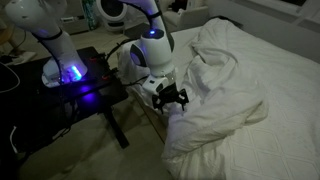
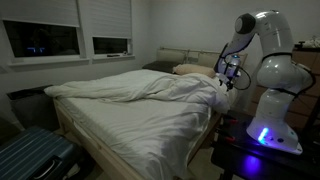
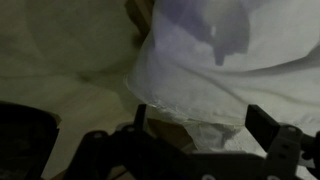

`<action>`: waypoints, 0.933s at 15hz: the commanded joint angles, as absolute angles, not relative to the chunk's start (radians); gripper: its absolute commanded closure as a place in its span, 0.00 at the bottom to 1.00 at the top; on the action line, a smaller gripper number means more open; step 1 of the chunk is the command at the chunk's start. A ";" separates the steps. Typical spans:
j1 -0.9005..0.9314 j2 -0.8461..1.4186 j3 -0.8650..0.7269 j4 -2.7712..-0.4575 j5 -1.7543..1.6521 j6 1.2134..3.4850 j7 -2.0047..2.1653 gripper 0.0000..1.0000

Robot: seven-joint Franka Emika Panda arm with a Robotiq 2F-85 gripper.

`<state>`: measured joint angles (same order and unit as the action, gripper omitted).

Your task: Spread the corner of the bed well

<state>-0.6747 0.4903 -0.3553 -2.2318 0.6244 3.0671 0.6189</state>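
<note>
Risk: with my gripper (image 1: 173, 98) wide and empty at frame centre, I may pinch too little of the corner (image 1: 215, 118), letting it slip.

In an exterior view, the bed (image 1: 285, 75) fills the right half of the frame, with the corner (image 1: 215, 115) bunched on its near edge at centre. The gripper (image 1: 172, 98) hangs just left of it, and the table (image 1: 100, 88) stands further left.

corner (image 1: 212, 118): soft wrinkled matt cloth | arm (image 1: 150, 48): smooth glossy plastic | table (image 1: 35, 100): matt black
</note>
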 commanded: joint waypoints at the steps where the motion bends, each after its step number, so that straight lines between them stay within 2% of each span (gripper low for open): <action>1: -0.758 0.503 -0.260 -2.136 0.734 2.989 0.676 0.00; 9: -0.873 0.694 -0.098 -1.908 0.916 3.006 0.722 0.00; 14: -0.838 0.822 -0.139 -1.791 1.017 3.002 0.717 0.00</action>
